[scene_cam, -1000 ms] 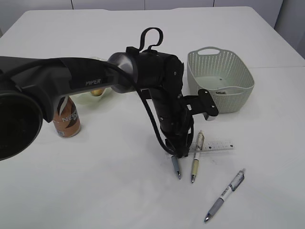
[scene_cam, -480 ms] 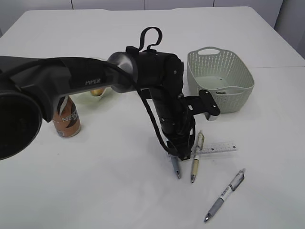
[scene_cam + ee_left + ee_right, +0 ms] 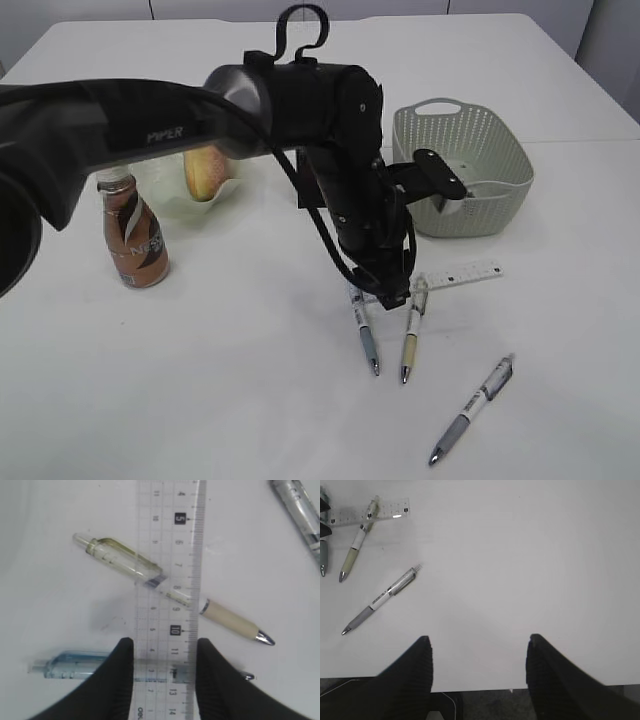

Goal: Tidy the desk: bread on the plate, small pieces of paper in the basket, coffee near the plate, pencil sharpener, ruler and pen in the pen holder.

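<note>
My left gripper (image 3: 397,297) (image 3: 165,647) is shut on the edges of a clear ruler (image 3: 465,273) (image 3: 170,540) and holds it just above the table. Under the ruler lie a beige pen (image 3: 411,338) (image 3: 232,622) and a blue-grey pen (image 3: 366,338) (image 3: 75,663). A grey and white pen (image 3: 472,408) (image 3: 380,600) lies nearer the front. Bread (image 3: 203,172) sits in the pale plate (image 3: 160,200), with the coffee bottle (image 3: 133,238) beside it. My right gripper (image 3: 479,650) is open and empty over the table's front edge. No pencil sharpener shows.
A pale green basket (image 3: 500,150) stands at the back right, close behind the left wrist. A dark object (image 3: 303,190) is mostly hidden behind the left arm. The ruler (image 3: 370,511) and beige pen (image 3: 355,545) also show in the right wrist view.
The left arm has risen and drawn back with the ruler. The ruler has come up off the table, and the bread and the bottle top are now uncovered.
</note>
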Tool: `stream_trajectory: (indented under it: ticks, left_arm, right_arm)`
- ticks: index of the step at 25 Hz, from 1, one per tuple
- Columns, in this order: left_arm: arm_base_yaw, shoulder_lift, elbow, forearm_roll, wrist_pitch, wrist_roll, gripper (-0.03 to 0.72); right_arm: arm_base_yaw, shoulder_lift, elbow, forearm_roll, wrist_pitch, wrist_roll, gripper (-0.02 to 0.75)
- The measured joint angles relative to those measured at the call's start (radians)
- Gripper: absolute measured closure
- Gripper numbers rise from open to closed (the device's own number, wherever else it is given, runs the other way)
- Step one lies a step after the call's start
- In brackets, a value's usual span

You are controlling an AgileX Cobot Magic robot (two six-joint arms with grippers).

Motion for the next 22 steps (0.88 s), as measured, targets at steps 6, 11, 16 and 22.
stream_trajectory:
  ticks: [6, 11, 16, 22]
  left_arm:
    - [0.000, -0.041, 0.000, 0.000, 0.016, -0.062, 0.428]
    - [0.013, -0.090, 0.000, 0.000, 0.009, -0.134, 0.428]
    - [0.044, -0.143, 0.000, -0.002, -0.033, -0.197, 0.428]
    - [0.071, -0.197, 0.000, -0.003, -0.173, -0.215, 0.427]
  right_arm:
    - [0.000, 0.000, 0.000, 0.000, 0.000, 0.000, 0.271]
    - [0.000, 0.000, 0.000, 0.000, 0.000, 0.000, 0.271]
    - [0.000, 0.000, 0.000, 0.000, 0.000, 0.011, 0.271]
    - [0.000, 0.000, 0.000, 0.000, 0.000, 0.018, 0.271]
